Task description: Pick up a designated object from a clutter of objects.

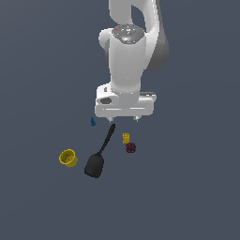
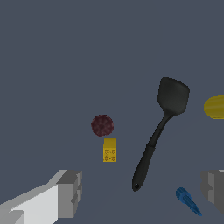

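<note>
Glossy white arm (image 1: 125, 51), grey round cap, boxy white hand, grey jaws

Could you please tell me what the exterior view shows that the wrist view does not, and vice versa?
Only the exterior view shows the white robot arm and the whole round yellow cup. Only the wrist view shows the patterned face of the tiny yellow block and the grey fingers up close, spread apart. Both show the black spatula, dark red bumpy ball and tiny blue piece.
</note>
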Motion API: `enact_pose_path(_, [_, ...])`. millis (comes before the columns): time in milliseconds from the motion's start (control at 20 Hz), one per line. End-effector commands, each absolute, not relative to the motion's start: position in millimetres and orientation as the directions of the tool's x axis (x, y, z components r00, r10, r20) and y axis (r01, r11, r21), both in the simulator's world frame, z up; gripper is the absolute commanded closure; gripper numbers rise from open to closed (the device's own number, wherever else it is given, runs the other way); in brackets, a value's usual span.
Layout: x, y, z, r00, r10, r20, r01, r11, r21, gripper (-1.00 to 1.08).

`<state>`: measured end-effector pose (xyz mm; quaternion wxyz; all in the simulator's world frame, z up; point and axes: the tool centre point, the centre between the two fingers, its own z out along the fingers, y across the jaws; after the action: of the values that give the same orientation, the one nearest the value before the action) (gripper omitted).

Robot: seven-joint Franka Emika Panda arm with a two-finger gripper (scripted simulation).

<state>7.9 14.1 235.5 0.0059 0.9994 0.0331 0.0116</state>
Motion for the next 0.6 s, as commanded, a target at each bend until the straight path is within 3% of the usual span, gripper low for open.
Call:
enact_pose_path(0, [5.3,17.1,208.1,0.998,0.065,0.019,0.064,-0.998,0.011,-0.92])
enact_pose_path(550, [-19.7,28.8,107.7,0.998,0.057,0.005,0.057,-0.998,0.004,-0.92])
